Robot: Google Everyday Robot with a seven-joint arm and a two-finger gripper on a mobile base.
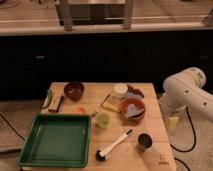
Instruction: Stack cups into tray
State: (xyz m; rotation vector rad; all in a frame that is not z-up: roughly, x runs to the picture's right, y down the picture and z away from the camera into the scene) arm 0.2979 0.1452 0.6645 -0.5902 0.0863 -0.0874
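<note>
Camera view: tray (57,142), near left, held no cups. Lime green cup (102,120) stood just right of its far corner; dark grey cup (144,142) stood near right. Gripper (173,121) hung off the right edge of the table (95,94); whether it was open or closed could not be told. Judged step: first approach. The next move calls for reaching over a cup.

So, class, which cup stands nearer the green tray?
The pale lime green cup, just right of the tray; the dark grey cup sits nearer the gripper, which hangs off the table's right edge.
</note>
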